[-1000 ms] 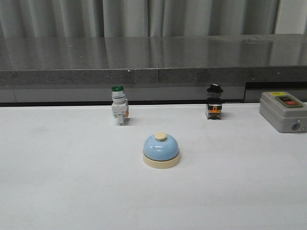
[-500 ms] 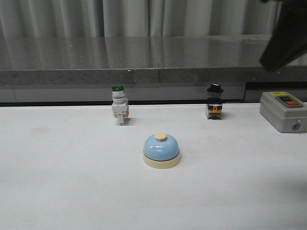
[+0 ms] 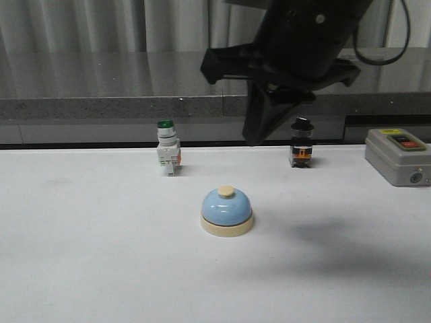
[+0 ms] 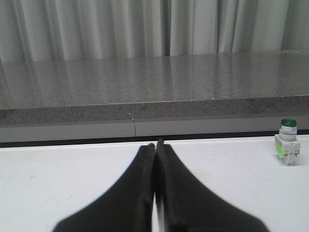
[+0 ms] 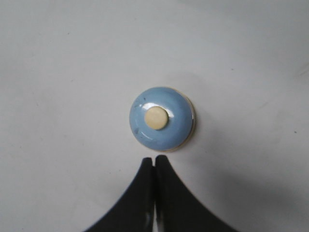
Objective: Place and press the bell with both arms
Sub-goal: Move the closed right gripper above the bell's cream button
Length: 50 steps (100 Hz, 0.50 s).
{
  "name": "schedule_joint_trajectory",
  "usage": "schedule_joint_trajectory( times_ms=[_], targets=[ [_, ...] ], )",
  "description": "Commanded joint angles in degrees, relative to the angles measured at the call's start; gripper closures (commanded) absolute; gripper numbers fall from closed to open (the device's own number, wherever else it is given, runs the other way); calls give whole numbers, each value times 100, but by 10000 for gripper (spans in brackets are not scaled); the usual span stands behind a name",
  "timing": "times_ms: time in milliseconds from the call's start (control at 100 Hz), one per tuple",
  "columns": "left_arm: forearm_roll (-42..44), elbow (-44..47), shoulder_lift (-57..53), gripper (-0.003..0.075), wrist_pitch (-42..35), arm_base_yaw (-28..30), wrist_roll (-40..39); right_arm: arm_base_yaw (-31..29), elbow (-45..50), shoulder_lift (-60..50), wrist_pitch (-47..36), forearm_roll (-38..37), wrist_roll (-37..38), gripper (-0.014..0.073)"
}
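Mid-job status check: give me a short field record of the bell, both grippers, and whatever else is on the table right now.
bell: light-blue dome, upright on the white table, cream button on top, untouched
right gripper: shut, hanging above the bell, pointing down, no contact
left gripper: shut, holding nothing, low over the table, away from the bell
green-capped switch: standing behind the bell, to its left
black-capped switch: standing behind the bell, to its right
grey control box: at the table's right edge
press step: not yet done
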Motion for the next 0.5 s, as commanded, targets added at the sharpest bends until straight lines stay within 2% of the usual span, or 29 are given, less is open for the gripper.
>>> schedule_joint_trajectory(
  times_ms=[0,490],
  targets=[
    [-48,242,-162,741,-495,-2,-47,78,-374,63,-229,51,-56,654],
    [-48,242,-162,741,-495,-2,-47,142,-872,902,-186,27,-56,654]
  ],
)
